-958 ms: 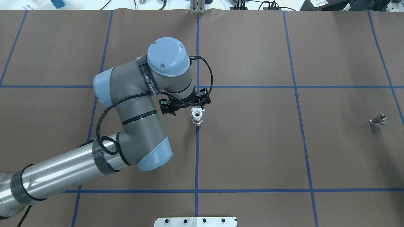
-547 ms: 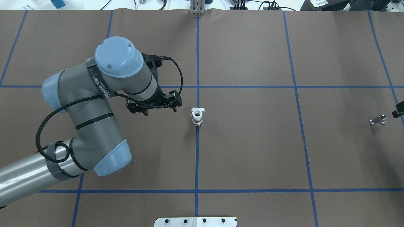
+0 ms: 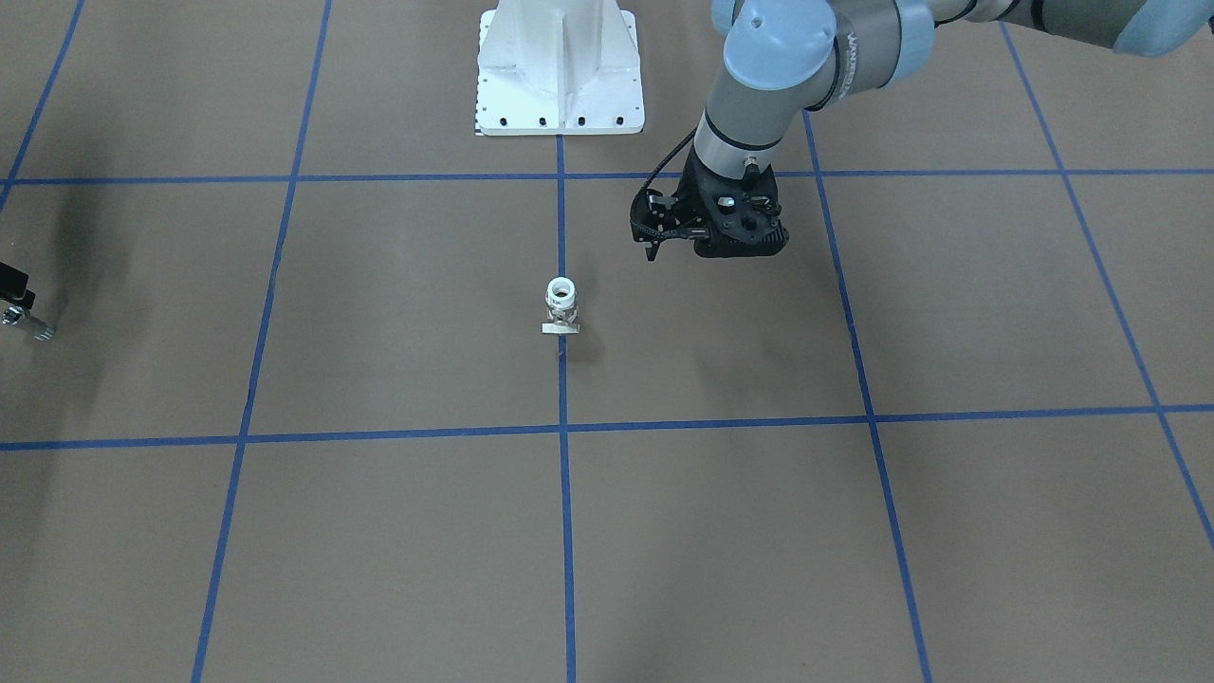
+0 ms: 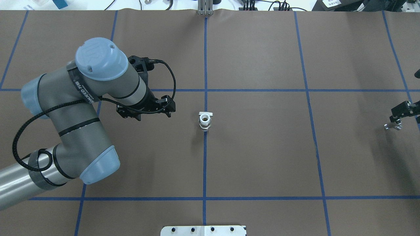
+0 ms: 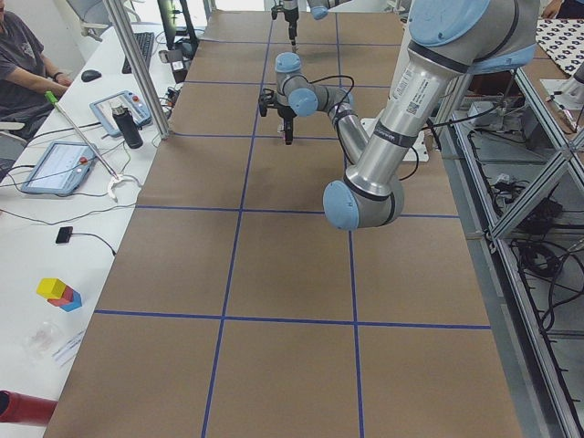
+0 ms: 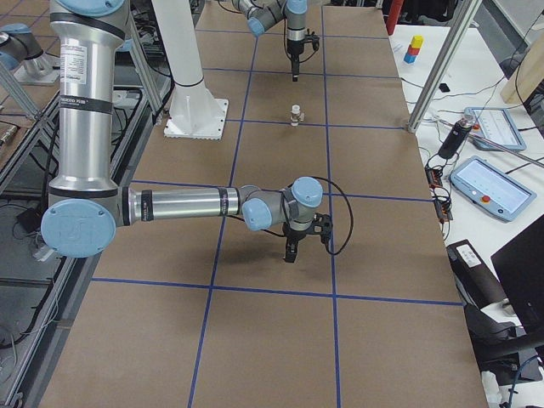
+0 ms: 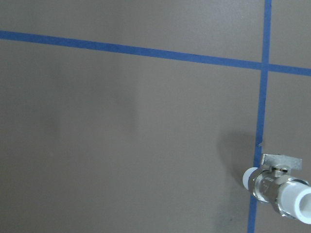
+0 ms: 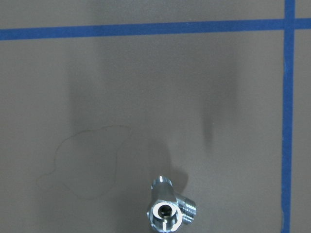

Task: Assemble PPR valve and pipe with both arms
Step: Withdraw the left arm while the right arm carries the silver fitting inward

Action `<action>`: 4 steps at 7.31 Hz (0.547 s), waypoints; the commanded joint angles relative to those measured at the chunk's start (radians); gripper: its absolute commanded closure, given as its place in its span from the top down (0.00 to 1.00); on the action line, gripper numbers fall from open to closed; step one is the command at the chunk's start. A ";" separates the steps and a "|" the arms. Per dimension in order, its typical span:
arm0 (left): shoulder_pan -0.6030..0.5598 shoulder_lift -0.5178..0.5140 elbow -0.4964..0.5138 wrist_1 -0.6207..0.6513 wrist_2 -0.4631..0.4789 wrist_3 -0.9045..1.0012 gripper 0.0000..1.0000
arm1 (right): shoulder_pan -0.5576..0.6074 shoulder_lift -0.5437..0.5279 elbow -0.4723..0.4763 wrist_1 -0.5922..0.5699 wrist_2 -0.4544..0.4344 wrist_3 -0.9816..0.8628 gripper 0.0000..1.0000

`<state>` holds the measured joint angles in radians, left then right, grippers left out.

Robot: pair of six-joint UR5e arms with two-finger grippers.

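Brown matte worktop (image 4: 262,157) with a blue tape grid (image 4: 262,90). Left fingers (image 4: 168,109) hang spread and empty near a white plastic valve (image 4: 205,122) with a metal lever, upright on the centre line. Far right, the right fingers (image 4: 402,111), spread wide, hang close over a chrome fitting (image 4: 393,126).

Well right of the valve (image 4: 204,121), the right pincer (image 4: 396,117) runs off the overhead view's edge, its jaw gap wide. It covers part of the chrome fitting (image 4: 393,127).
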<state>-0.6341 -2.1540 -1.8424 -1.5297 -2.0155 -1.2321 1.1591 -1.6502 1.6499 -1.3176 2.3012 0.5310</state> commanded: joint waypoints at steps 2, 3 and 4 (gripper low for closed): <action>-0.001 0.032 -0.026 -0.001 0.001 0.000 0.99 | -0.035 0.001 -0.057 0.117 -0.035 0.006 0.87; -0.001 0.042 -0.037 -0.001 0.001 -0.001 0.99 | -0.035 0.003 -0.068 0.136 -0.035 0.007 0.85; -0.001 0.042 -0.037 -0.001 0.003 -0.001 0.99 | -0.036 0.004 -0.070 0.136 -0.035 0.010 0.75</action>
<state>-0.6350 -2.1175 -1.8738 -1.5309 -2.0138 -1.2328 1.1251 -1.6475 1.5900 -1.1970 2.2670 0.5388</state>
